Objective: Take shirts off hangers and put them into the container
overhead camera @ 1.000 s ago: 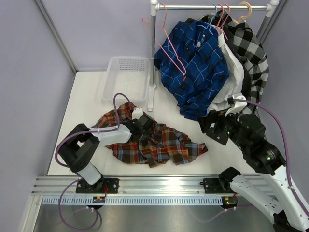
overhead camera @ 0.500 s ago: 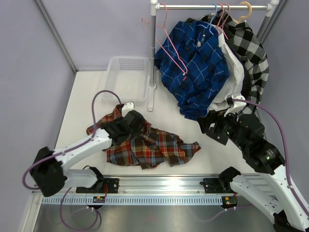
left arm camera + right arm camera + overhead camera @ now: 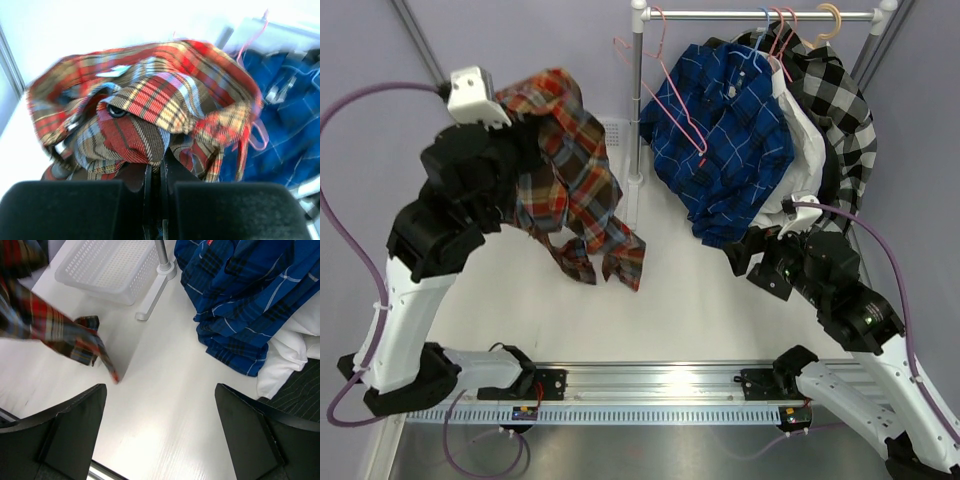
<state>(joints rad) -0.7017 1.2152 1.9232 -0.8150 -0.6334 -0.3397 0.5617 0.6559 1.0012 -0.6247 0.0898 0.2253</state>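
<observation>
My left gripper [image 3: 160, 172] is shut on a fold of the red-orange-navy plaid shirt [image 3: 150, 100]. The left arm holds that plaid shirt [image 3: 570, 160] high at the back left, hanging free above the table and in front of the container [image 3: 617, 131]. The white perforated container [image 3: 107, 265] shows better in the right wrist view, with the plaid shirt's tail [image 3: 75, 337] dangling near it. A royal blue shirt [image 3: 725, 150] hangs on the rail, an empty pink hanger [image 3: 665, 90] to its left. My right gripper [image 3: 159, 390] stands open over bare table, below the blue shirt [image 3: 240, 300].
The rack's upright pole [image 3: 637, 100] and its foot [image 3: 631, 212] stand just right of the container. A white shirt [image 3: 805, 165] and a black-and-white checked shirt [image 3: 840, 95] hang at the rail's right end, close above my right arm [image 3: 820, 270].
The left gripper closed on the plaid shirt lying on the table, then swung it up and back to the left, off the table. The right arm hardly moved.
</observation>
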